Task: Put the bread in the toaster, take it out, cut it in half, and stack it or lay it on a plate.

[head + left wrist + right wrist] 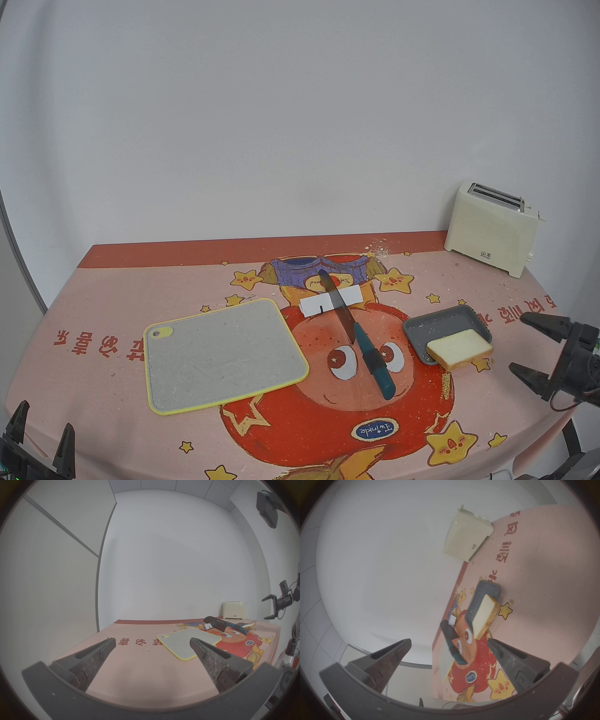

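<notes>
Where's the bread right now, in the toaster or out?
Out. The bread lies on the grey tray, overhanging its rim, apart from the toaster.

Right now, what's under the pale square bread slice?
The pale bread slice lies on the grey rectangular tray, overhanging its near rim. The tray floor beneath it is covered.

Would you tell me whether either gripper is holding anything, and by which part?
Nothing is held: the left gripper and the right gripper are both open and empty.
</notes>
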Robot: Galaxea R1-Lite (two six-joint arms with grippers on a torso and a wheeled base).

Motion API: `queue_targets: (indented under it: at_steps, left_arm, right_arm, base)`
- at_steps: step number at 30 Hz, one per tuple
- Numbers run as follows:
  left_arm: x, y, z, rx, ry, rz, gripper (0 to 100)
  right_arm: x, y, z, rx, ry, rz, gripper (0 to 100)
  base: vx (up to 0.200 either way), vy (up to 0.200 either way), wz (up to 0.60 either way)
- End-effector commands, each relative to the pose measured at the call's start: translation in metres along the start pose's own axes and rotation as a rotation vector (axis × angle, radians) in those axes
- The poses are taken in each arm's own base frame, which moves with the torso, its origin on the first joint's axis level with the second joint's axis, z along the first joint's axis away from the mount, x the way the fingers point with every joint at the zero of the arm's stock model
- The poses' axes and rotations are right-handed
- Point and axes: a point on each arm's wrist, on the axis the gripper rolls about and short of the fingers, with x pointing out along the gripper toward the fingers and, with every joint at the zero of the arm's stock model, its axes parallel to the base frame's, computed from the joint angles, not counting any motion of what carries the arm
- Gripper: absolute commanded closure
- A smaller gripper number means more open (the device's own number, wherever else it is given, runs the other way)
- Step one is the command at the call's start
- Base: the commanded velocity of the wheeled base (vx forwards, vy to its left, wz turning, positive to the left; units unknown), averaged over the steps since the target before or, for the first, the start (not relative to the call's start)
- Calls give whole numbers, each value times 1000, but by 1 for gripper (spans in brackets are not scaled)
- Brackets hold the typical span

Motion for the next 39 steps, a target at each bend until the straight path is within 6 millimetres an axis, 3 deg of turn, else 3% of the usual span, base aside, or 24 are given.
queue_targets:
  at_steps: [1,16,24,39]
  left_arm:
    - [1,0,-5,0,8,1,0]
    - [1,0,-5,0,8,1,0]
    - [1,0,-5,0,8,1,0]
    - [0,0,-5,-2,5,-1,0]
  right_arm:
    - [47,-41,1,57,129,-197,0]
    - [56,-39,4,67,129,-182,0]
    - [62,-30,10,157,99,-113,0]
    - [80,-35,17,184,70,-56,0]
  base:
    - [0,0,0]
    - [0,0,0]
    - [0,0,0]
    - [0,0,0]
